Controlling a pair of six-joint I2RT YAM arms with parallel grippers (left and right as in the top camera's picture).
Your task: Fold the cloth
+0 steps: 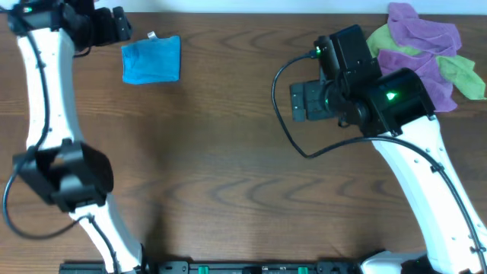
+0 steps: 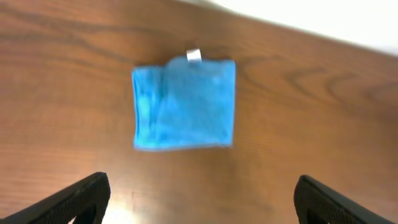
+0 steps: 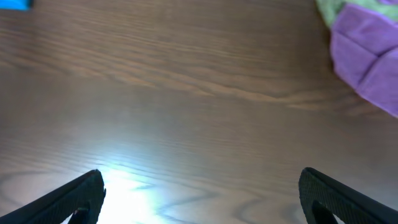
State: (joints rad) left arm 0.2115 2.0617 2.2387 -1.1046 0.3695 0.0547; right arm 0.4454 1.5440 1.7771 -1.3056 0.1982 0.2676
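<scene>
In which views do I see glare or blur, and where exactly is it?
Right wrist: a white glare patch on the table near the lower left, and the purple cloth looks soft. Left wrist: the cloth is slightly blurred, and the upper right corner is washed out. Overhead: evenly lit and sharp except for the blurred left arm.

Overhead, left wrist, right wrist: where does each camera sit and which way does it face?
Overhead: above the table, facing down; shows blue cloth, purple and lime-green cloths, left arm, right arm.
Left wrist: on the left arm, facing down at the blue cloth; left tool open at bottom edge.
Right wrist: on the right arm, facing bare wood, purple cloth at right; right tool open.
Shared: all three show the blue cloth.
</scene>
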